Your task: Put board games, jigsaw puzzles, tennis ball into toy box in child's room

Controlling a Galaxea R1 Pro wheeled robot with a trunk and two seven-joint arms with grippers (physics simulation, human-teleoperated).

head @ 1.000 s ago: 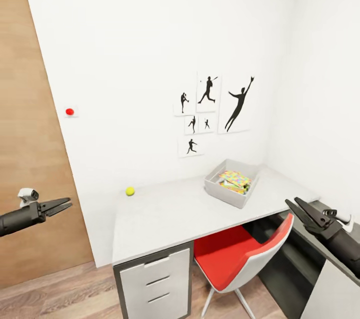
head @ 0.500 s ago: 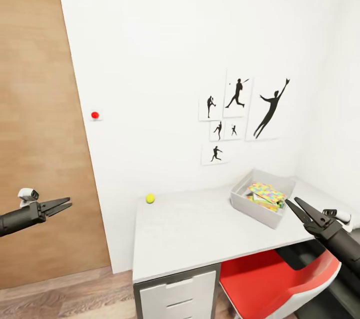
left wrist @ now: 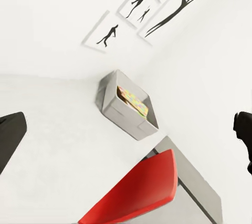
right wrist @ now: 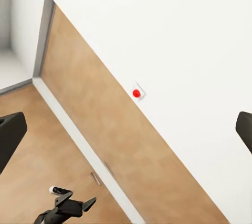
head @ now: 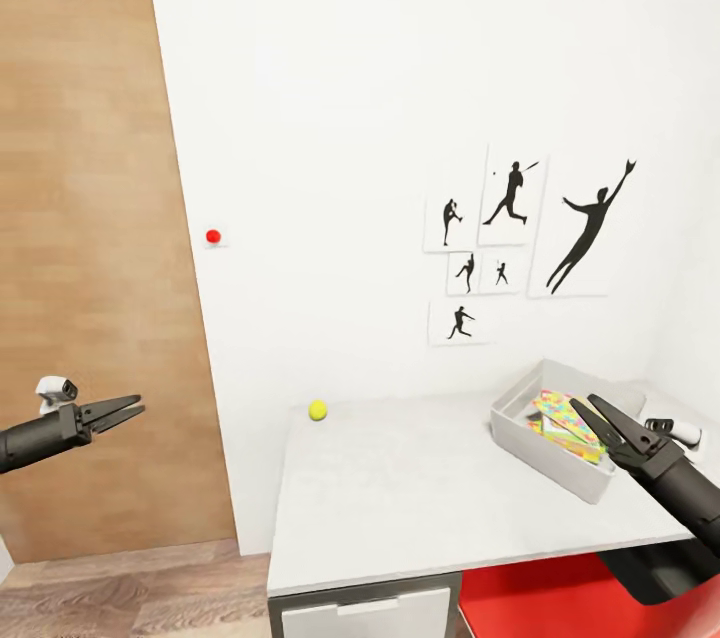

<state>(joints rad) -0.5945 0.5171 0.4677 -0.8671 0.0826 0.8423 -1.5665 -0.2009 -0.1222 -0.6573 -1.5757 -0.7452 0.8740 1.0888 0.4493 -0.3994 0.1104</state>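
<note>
Tennis ball (head: 317, 410) on table (head: 420, 498), between both hands; left hand (head: 128, 409), right hand (head: 600, 415) apart, empty.

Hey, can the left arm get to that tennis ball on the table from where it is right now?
Probably not yet. The left gripper is open and empty, out in front of the wooden door, well short of the tennis ball by the wall at the table's back edge. Nothing blocks the way.

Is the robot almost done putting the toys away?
Nearly, it seems. The toy box on the table already holds colorful flat boxes, though I can't count them. Both the left gripper and the right gripper are open and empty. The tennis ball is still out on the table.
</note>
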